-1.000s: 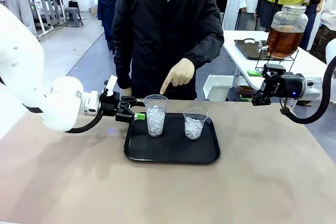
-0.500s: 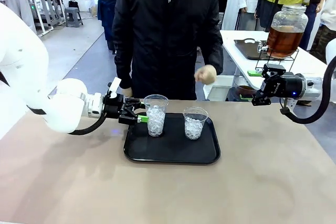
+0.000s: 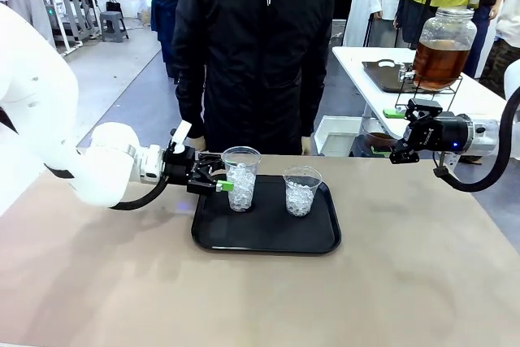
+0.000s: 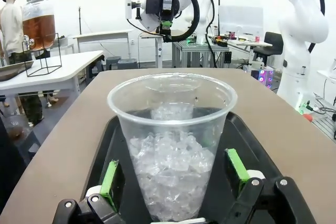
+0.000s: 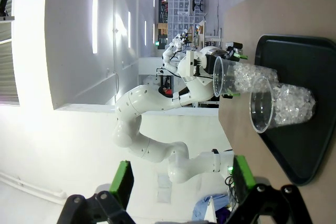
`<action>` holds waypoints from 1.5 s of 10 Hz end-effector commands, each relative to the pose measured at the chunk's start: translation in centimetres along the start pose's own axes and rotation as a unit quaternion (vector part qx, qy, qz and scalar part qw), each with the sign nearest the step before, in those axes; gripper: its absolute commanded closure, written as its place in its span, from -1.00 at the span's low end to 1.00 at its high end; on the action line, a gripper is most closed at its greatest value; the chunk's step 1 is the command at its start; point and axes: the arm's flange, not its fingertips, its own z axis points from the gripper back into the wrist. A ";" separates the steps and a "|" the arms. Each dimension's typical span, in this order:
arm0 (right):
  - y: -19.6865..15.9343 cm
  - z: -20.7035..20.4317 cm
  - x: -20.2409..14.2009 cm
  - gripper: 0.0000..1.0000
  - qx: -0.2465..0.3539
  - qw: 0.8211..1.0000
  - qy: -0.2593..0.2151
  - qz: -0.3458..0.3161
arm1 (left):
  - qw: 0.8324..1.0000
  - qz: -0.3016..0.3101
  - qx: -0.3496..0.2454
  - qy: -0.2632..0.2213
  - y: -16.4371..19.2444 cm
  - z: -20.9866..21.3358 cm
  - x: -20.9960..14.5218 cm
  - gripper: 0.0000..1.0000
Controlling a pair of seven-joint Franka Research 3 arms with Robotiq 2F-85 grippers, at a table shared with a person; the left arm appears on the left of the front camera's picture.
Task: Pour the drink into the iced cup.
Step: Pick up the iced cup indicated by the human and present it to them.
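Two clear cups of ice stand on a black tray (image 3: 268, 237). The taller iced cup (image 3: 241, 178) (image 4: 173, 145) sits between the green pads (image 4: 110, 177) of my left gripper (image 3: 221, 180), which is open, its pads a little off the cup's walls. The shorter iced cup (image 3: 301, 191) (image 5: 281, 106) stands to its right. The drink (image 3: 439, 62) (image 4: 38, 27) is amber liquid in a big glass jar on a wire stand on the side table. My right gripper (image 3: 404, 132) (image 5: 181, 182) hangs open in the air near that table with nothing in it.
A person in a black jacket (image 3: 260, 46) stands at the far edge of the table, arms down. The white side table (image 3: 422, 87) with the jar also carries a dark tray. The brown tabletop (image 3: 260, 298) in front of the black tray is bare.
The person's hand, which pointed at the taller cup, has drawn back and dropped. My left gripper has slid right until its fingers stand on both sides of that cup. The right arm has not moved.
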 end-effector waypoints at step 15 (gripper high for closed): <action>0.2 -0.1 0.0 -1.00 -0.001 1.000 -0.002 0.002 | 1.000 -0.017 0.017 -0.018 -0.2 -2.4 0.1 -0.37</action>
